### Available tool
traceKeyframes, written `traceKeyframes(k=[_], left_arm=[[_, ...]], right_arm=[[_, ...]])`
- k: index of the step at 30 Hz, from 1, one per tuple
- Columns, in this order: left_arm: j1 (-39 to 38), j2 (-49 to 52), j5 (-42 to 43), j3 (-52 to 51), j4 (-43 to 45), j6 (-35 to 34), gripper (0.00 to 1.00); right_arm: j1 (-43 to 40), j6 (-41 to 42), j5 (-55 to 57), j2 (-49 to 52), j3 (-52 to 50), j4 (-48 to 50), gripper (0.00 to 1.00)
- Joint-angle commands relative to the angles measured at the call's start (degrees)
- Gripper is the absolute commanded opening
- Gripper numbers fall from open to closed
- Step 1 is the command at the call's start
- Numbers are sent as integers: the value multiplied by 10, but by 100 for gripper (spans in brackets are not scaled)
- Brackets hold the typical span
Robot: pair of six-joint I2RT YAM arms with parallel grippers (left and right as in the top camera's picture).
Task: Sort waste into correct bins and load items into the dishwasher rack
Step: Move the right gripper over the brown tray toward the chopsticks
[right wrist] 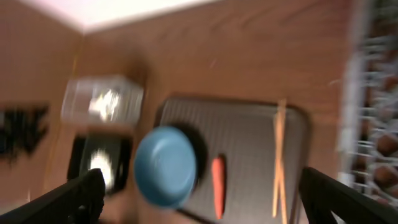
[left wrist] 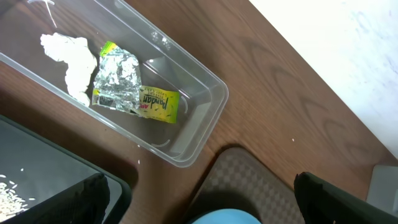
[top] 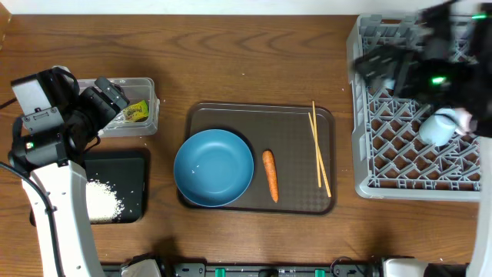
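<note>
Though both jaws gape empty, blur smears the right gripper [top: 382, 68] — a pale cup [top: 438, 128] shows partly.

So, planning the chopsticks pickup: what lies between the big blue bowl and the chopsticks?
Only the carrot, lying on the brown tray; the overhead view shows it.

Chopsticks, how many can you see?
2. Both chopsticks lie side by side on the right part of the brown tray, right of the carrot. More could hide under the right arm over the rack.
</note>
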Motion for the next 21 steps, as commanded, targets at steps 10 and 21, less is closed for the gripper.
traceKeyframes(k=[10, 21], left_arm=[[3, 3, 5, -2, 0, 5, 98], [3, 3, 5, -2, 0, 5, 98]], right_arm=[[197, -15, 136, 80, 0, -9, 99], [278, -15, 137, 186, 0, -17, 99]])
